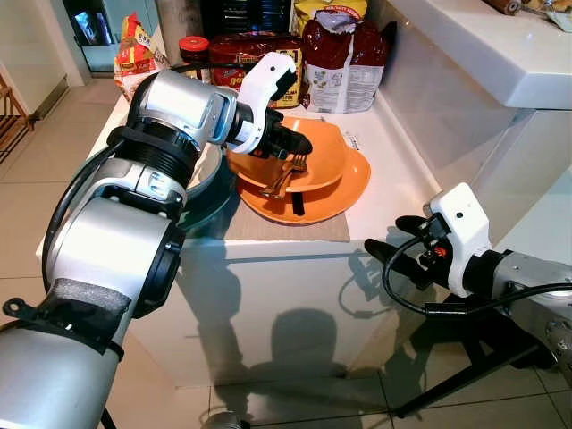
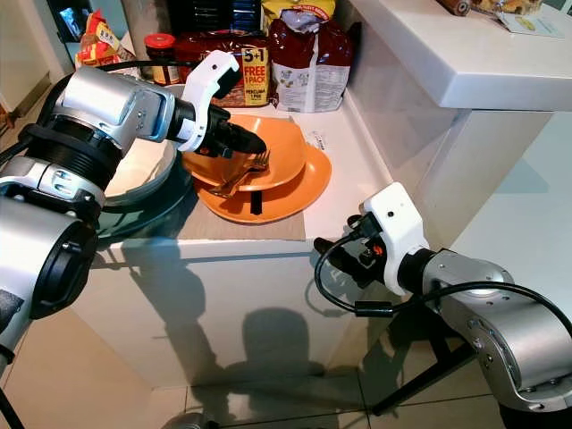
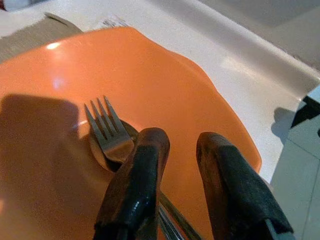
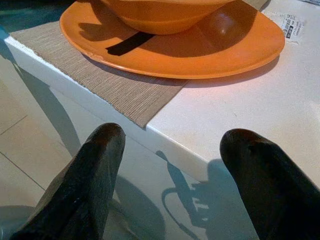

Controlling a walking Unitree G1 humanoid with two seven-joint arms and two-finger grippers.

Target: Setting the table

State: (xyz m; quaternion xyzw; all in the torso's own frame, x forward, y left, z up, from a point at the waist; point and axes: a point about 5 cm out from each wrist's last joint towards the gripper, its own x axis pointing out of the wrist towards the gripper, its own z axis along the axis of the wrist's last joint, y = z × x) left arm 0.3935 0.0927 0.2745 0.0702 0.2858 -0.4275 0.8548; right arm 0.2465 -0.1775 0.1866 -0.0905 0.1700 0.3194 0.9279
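At the back edge of the white worktop (image 1: 393, 170) stood a dark red bag (image 1: 344, 54) with a white label, a red-lidded jar (image 1: 193, 49) and a red multipack (image 1: 255, 54) between them. An orange snack packet (image 1: 134, 49) sat at the back left corner, a small paper slip (image 4: 292, 22) lay flat near the right edge, and beige floor tiles (image 1: 36, 170) spread beyond the left edge.

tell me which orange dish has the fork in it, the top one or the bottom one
The top one: the orange bowl, stacked on the flat orange plate. The fork lies inside it, under the left gripper. The plate carries the bowl, not the fork.
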